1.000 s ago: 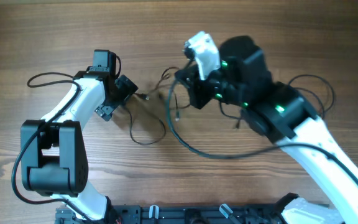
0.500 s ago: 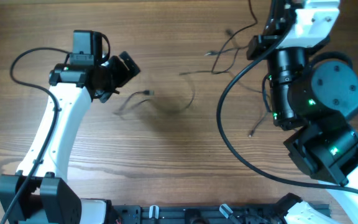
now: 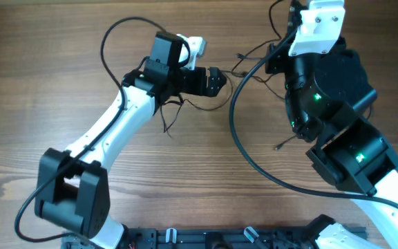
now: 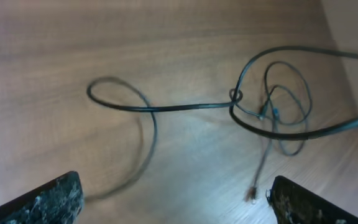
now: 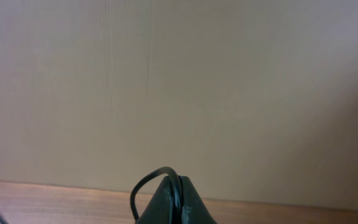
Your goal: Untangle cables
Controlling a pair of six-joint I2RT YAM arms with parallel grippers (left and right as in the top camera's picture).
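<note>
Thin black cables (image 3: pixel 253 54) run across the wooden table between my two grippers, and one loose strand (image 3: pixel 166 120) lies under my left arm. In the left wrist view one cable makes a loop (image 4: pixel 120 99) and joins a tangle (image 4: pixel 272 118), with a small plug (image 4: pixel 252 195) near the right finger. My left gripper (image 3: pixel 218 79) is open and empty above them; in its own view (image 4: pixel 173 208) the fingers stand wide apart. My right gripper (image 5: pixel 169 186) is shut on a thin cable and raised, facing a plain wall. It is hidden under the arm in the overhead view.
The thick black wire (image 3: pixel 235 138) of the right arm sweeps in a wide curve over the table's middle. Another small plug end (image 3: pixel 277 146) lies beside the right arm. The left arm's own wire (image 3: pixel 116 31) arcs at the top left.
My left arm has swung right, from the table's left side to the centre top. The thin cables have shifted with it. The right arm stays high at the upper right.
</note>
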